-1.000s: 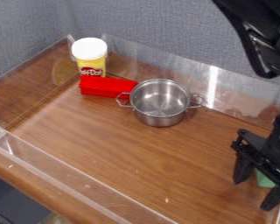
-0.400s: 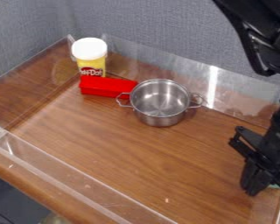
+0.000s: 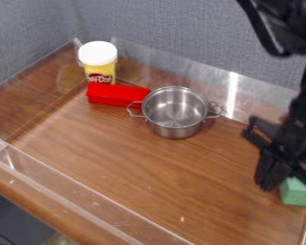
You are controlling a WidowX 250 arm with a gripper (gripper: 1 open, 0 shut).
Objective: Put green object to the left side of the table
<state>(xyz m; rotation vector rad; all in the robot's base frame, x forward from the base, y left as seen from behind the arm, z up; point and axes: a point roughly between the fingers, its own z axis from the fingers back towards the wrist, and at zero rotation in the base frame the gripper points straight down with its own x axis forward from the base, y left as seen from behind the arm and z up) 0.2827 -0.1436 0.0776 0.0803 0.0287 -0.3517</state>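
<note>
The green object (image 3: 296,190) is partly covered by the dark pincer (image 3: 271,179), so its left part is hidden and any grip on it cannot be made out. The arm is cut off by the top and right edges (its upper links look blurred).

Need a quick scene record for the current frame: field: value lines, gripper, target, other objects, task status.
gripper: shut, pointing down at the right end of the table
green object: at the gripper's tip, right side near the front corner; whether it is gripped cannot be told
table: brown wood grain, clear low walls
steel pot: centre back, upright, empty
red block: left of the pot
yellow jar: white lid, back left, behind the red block
task status: green object not yet on the left side
</note>
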